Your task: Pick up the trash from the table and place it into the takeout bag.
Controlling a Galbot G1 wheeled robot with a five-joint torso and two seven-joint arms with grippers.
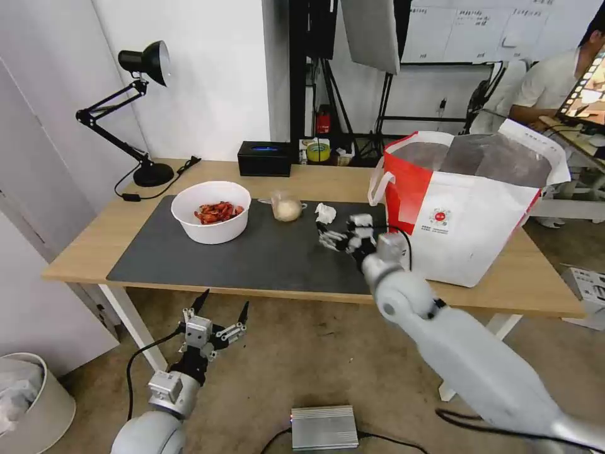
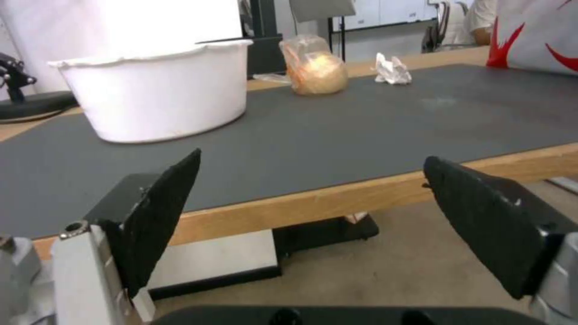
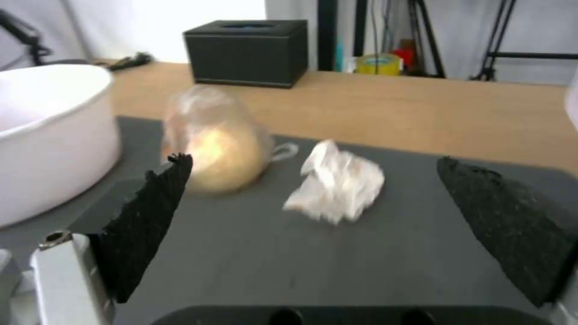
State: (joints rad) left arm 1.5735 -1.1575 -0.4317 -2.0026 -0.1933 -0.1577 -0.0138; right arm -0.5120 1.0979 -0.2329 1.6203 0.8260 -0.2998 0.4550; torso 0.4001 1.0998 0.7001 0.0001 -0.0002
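Black lamp [image 1: 142, 110], black box [image 1: 264, 158]

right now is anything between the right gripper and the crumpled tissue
Nothing visible. The right gripper is open over the dark mat, facing the crumpled tissue with bare mat between them. The clear plastic bag sits beside the tissue, off to one side.

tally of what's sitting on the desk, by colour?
White: 3 - bowl, tissue, takeout bag
Black: 2 - box, lamp
Clear: 1 - plastic bag
Grey: 1 - mat
Total: 7
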